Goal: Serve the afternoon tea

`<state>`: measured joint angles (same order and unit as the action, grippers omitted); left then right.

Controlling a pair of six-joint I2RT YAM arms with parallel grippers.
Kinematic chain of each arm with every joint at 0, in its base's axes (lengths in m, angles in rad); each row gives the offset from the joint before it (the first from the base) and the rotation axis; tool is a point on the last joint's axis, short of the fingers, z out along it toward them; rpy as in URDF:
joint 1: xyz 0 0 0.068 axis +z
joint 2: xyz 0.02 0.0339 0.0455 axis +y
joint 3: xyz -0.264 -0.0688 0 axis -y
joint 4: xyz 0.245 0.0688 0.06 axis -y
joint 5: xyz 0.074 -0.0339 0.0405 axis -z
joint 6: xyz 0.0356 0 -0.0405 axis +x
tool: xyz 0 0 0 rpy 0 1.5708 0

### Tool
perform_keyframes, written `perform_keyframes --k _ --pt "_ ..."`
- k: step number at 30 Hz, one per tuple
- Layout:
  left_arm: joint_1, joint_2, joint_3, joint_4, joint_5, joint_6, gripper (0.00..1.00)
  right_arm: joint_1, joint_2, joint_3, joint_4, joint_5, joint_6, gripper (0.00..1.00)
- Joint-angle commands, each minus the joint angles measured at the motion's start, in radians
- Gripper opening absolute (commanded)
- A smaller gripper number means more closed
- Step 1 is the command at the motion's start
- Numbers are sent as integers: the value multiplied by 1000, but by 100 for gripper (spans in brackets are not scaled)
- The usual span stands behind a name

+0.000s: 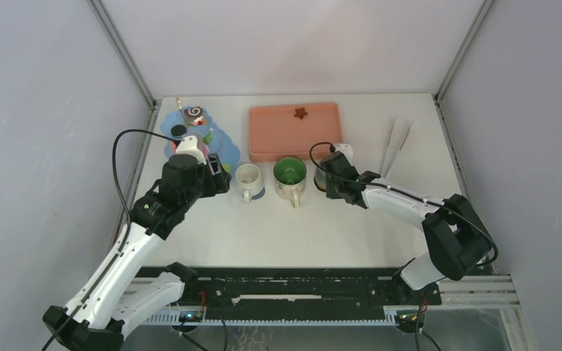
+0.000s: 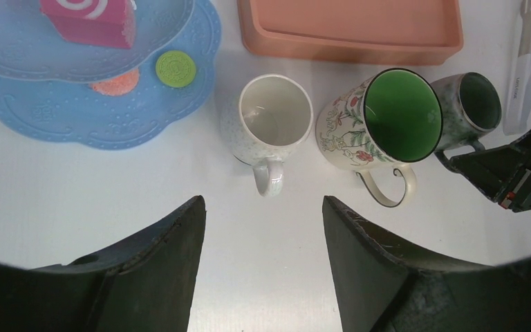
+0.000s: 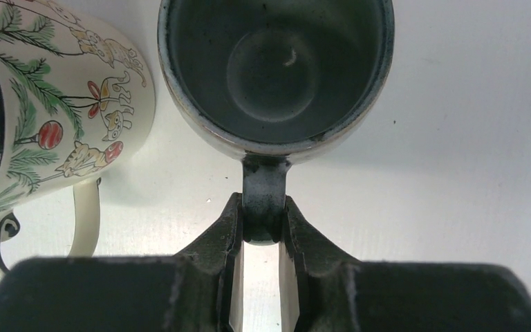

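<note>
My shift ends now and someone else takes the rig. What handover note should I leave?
Left tool open, empty, above the table by the cream mug.
Right tool shut on the grey mug handle.
Green mug stands between them, all in front of the pink tray; pastries sit on the blue tower.
Done: mugs lined up, tower loaded.
Left: likely release the grey mug; one star cookie lies on the tray.
</note>
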<state>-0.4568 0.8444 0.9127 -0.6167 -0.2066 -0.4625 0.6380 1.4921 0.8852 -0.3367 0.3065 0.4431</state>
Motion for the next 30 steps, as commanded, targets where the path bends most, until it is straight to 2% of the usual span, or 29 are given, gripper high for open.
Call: perform_keyframes --k 1,12,18,21,26,30 --pt "8 -25 30 8 -15 19 67 14 -6 32 126 10 -10 0" --pt "9 -48 20 -2 -25 11 68 37 15 38 103 22 -21 1" --pt "9 -53 15 -12 -42 0 68 55 10 52 75 49 -13 18" --pt "10 -62 14 -15 -45 -1 68 55 -7 52 66 63 -7 22" --pt "9 -74 15 -20 -48 1 68 55 -30 52 50 79 1 41" --pt "9 -73 15 -20 -46 0 68 56 -56 52 30 93 8 45"
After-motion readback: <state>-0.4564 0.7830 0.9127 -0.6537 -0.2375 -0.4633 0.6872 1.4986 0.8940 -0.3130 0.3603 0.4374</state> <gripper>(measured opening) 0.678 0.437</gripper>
